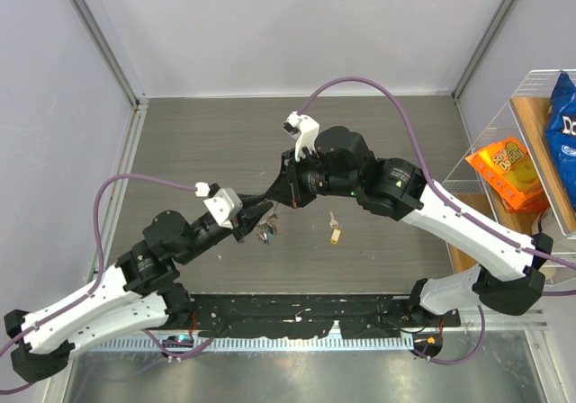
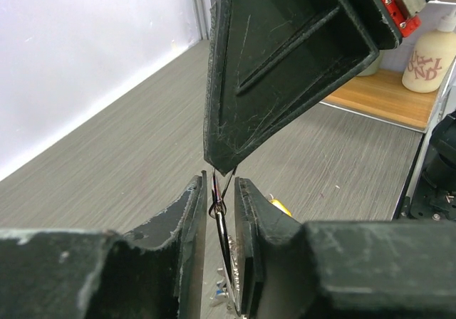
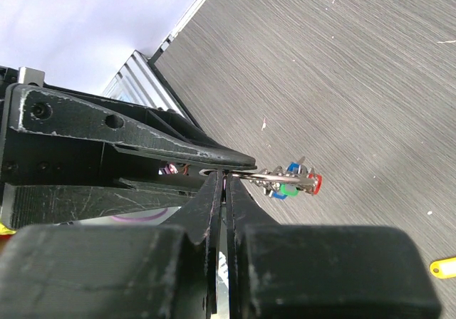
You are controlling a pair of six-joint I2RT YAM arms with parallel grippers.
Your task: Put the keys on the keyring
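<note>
The thin silver keyring (image 3: 260, 176) hangs above the table with my right gripper (image 3: 226, 176) shut on its edge. Keys (image 3: 291, 185) with red, green and blue heads dangle from it, and show as a small bunch (image 1: 267, 232) between the two arms. My left gripper (image 2: 221, 184) straddles the keyring (image 2: 222, 226), which stands edge-on between the jaws. Those jaws are narrowly apart, with a gap beside the ring. The right gripper's fingers (image 2: 285, 63) come down from above to meet it. A yellow-tagged key (image 1: 336, 234) lies alone on the table.
A wire rack (image 1: 540, 79) at the right edge holds an orange snack bag (image 1: 508, 174) and a blue bag (image 1: 560, 106). A bottle (image 2: 427, 63) stands on a wooden shelf. A black rail (image 1: 297, 326) runs along the table's near edge.
</note>
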